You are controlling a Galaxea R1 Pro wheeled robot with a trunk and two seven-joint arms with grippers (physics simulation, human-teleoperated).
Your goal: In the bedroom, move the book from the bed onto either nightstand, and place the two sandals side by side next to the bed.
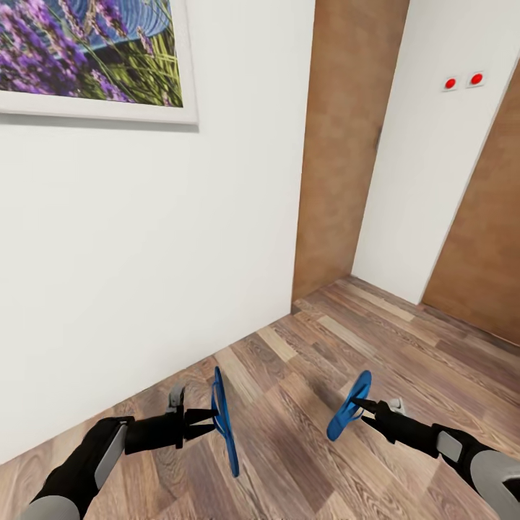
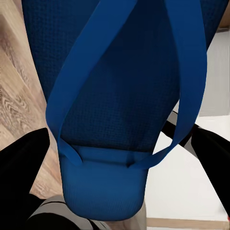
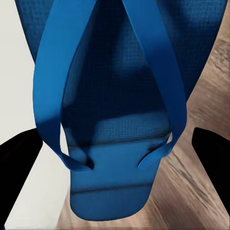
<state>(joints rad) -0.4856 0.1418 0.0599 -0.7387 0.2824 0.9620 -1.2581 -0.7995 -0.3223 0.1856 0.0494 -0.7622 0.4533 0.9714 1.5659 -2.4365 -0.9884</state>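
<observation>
Carrying one bright blue sandal in each gripper, we face a corner of the room, white wall ahead and wood-plank floor (image 1: 310,404) below. Our left gripper (image 1: 208,422) is clamped on the left sandal (image 1: 224,422), which hangs on edge with its sole turned toward the other sandal. The left wrist view looks straight onto its strap side, with the V-shaped straps (image 2: 115,96) running up from the pinched end and a dark finger (image 2: 21,163) on either flank. Our right gripper (image 1: 362,406) is likewise closed on the right sandal (image 1: 349,406), tilted and held clear of the floor; the right wrist view shows the same strap face (image 3: 115,110) between the dark fingertips.

A framed lavender picture (image 1: 94,54) hangs on the wall, and a brown wooden panel (image 1: 347,144) stands in the corner beside a white wall section with two red dots (image 1: 462,81).

We judge both sandals picked up but not yet delivered: they are in the air, well apart from each other. What remains is reaching the bed, setting the pair down side by side next to it, and moving the book onto a nightstand. Whether that book step is done we cannot tell.
</observation>
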